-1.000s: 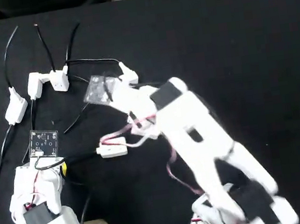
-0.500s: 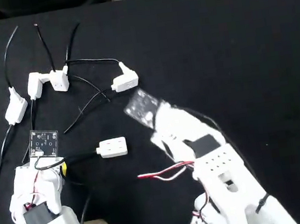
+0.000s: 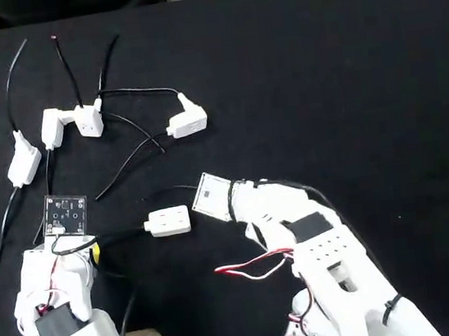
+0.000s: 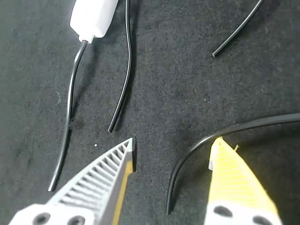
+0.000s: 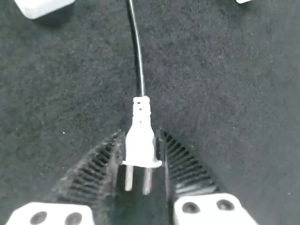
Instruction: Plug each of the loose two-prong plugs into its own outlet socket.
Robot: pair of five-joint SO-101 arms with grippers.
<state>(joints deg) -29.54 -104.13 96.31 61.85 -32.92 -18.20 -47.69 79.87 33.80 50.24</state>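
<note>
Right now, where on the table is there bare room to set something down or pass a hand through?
Bare: the right half of the black cloth table, bordered by the right gripper, which is opening around a white two-prong plug, and its white arm. Crowded: the left, where white plugs and sockets with black cables spread down to the left gripper.
</note>
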